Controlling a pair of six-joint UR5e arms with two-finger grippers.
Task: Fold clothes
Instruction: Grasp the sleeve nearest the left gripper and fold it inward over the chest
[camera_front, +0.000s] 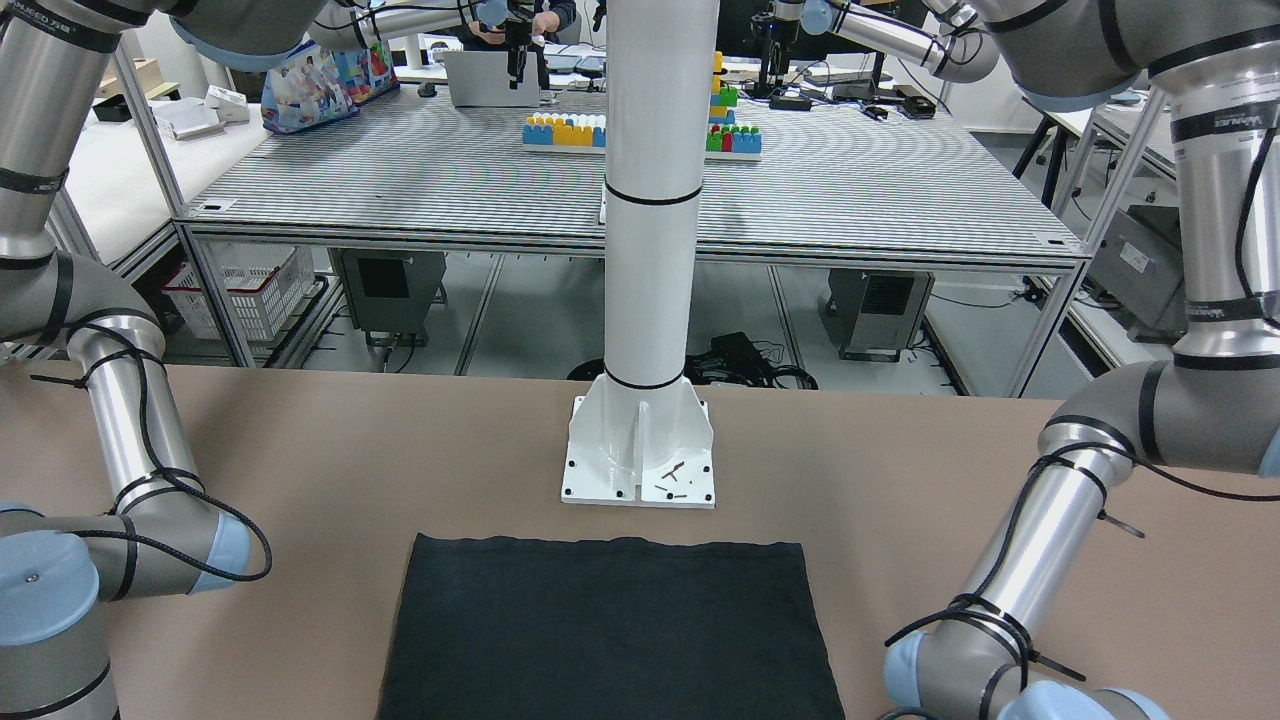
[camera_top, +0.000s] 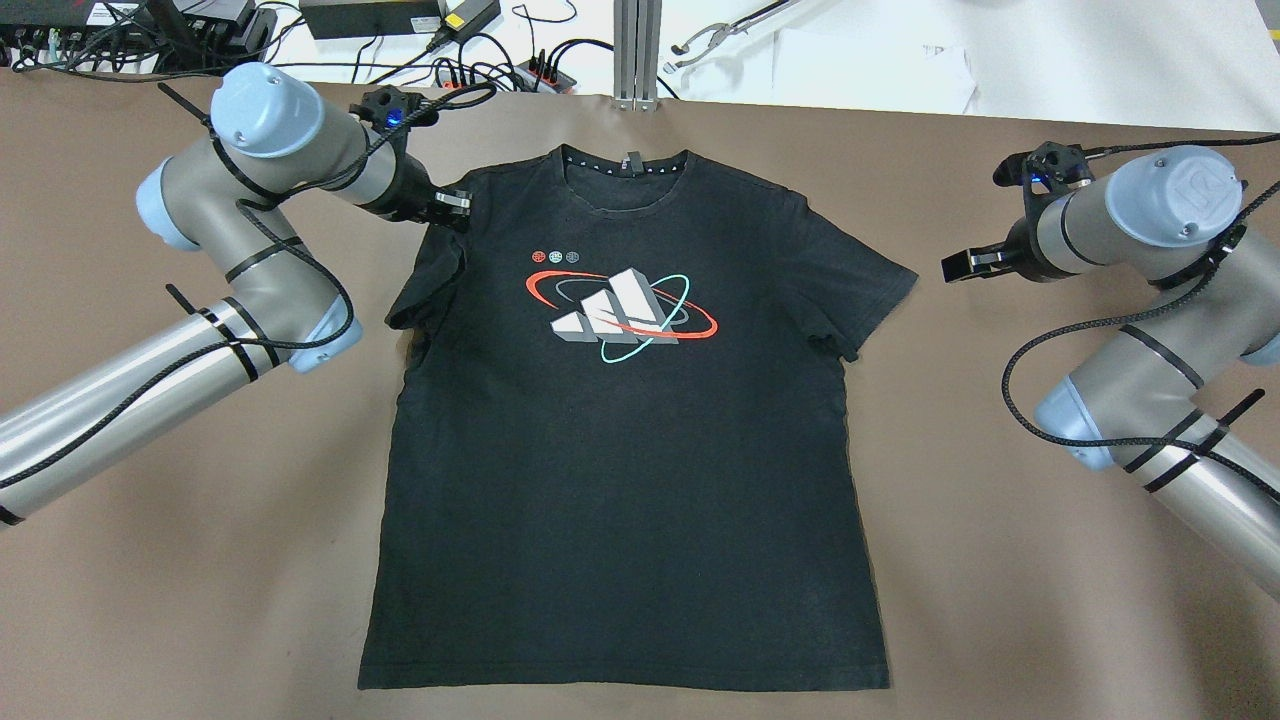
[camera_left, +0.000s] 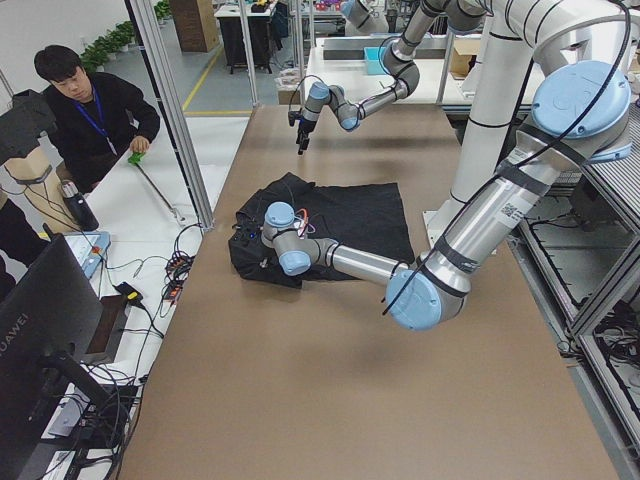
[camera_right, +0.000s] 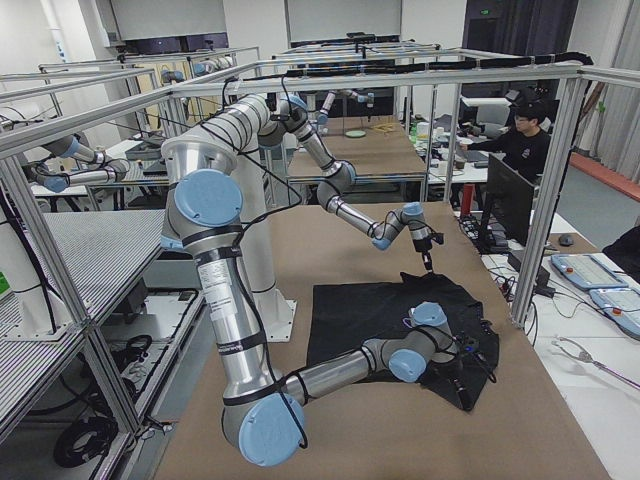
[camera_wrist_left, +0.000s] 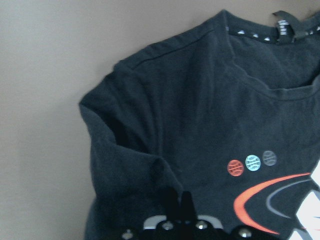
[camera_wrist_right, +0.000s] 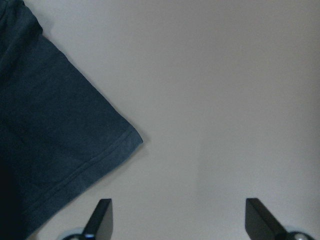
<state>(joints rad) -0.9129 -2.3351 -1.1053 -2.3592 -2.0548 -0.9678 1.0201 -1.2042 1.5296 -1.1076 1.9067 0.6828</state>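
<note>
Left gripper (camera_wrist_left: 177, 202): in wrist view we see fingers pinched on bunched sleeve of black short-sleeved T-shirt with white-red-teal chest print (camera_top: 620, 450), at shirt's 11 o'clock overhead. Shirt lies on brown table (camera_top: 1000, 600), collar at 12. Right gripper (camera_wrist_right: 177, 201) spread wide at 2 o'clock, off sleeve. Front-facing view gives us only plain hem.

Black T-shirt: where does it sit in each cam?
Front-facing: T-shirt bottom centre, hem edge uppermost.
Overhead: T-shirt centre, collar at top.
Exterior left: T-shirt mid-frame.
Exterior right: T-shirt low, right of centre.
Left wrist: T-shirt fills the right, collar top right.
Right wrist: T-shirt sleeve at left edge.
Shared landmark: brown table.
</note>
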